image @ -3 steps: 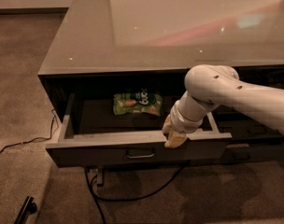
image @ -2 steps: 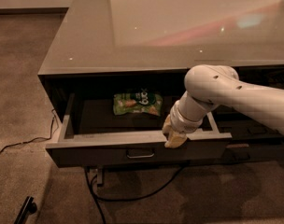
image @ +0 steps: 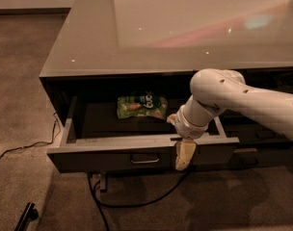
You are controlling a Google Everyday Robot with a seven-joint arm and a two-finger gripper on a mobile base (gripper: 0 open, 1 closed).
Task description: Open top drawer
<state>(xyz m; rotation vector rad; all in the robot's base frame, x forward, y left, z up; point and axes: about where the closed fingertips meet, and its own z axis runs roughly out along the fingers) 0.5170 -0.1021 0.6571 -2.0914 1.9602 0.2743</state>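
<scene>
the top drawer (image: 103, 160) stands pulled out from under the glossy cabinet top (image: 185, 28), its grey inside open to view. a green snack bag (image: 141, 106) lies flat towards the back of the drawer. the gripper (image: 183, 154) hangs at the drawer's front panel, right of the small bar handle (image: 145, 160) and touching the rim; it is fully open. a dark cable (image: 137, 202) trails on the carpet (image: 21, 119) below the drawer.
</scene>
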